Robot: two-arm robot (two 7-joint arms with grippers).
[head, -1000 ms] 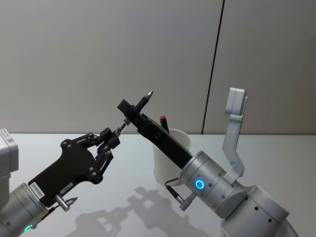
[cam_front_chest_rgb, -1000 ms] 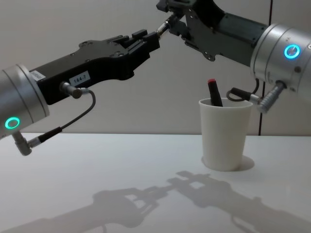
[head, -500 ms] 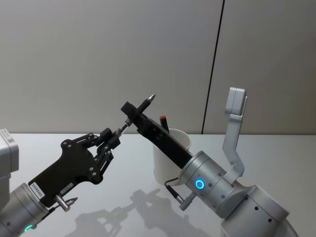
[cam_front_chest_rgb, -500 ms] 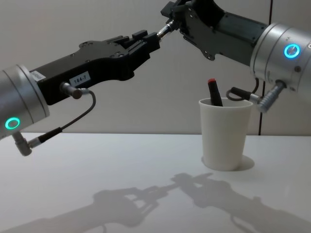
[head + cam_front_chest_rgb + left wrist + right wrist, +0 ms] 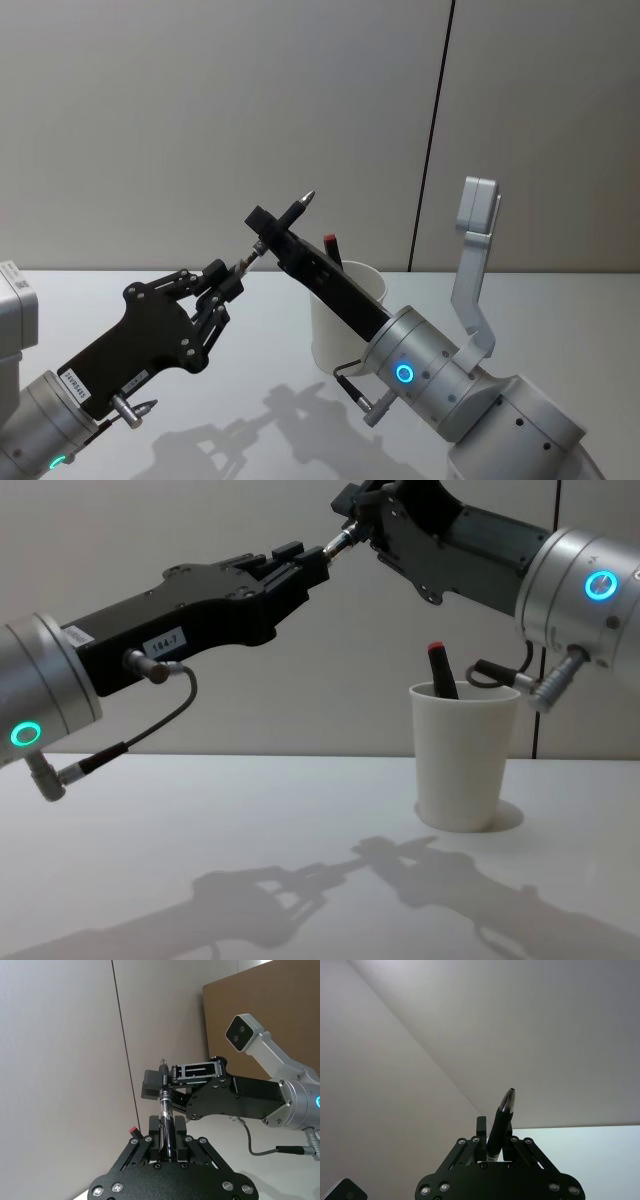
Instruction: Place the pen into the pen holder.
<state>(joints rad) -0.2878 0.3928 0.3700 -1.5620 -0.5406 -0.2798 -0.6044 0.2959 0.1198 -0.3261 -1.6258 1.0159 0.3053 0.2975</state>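
A black pen (image 5: pixel 290 212) with a silver tip hangs in the air, slanted, held from both ends. My left gripper (image 5: pixel 232 278) is shut on its lower end, and in the left wrist view the pen (image 5: pixel 165 1110) lies between the left fingers. My right gripper (image 5: pixel 268 228) is shut around the pen's upper part, and the tip (image 5: pixel 507 1100) sticks out past its fingers. The pen holder (image 5: pixel 465 755), a white paper cup (image 5: pixel 345 315), stands on the table below and to the right of the right gripper (image 5: pixel 350 515).
A dark pen with a red cap (image 5: pixel 438 670) leans inside the cup. The white table (image 5: pixel 250 830) spreads out under both arms. Behind is a grey wall with a dark vertical seam (image 5: pixel 430 150).
The right gripper has closed on the pen and then held still. The left gripper has not moved.
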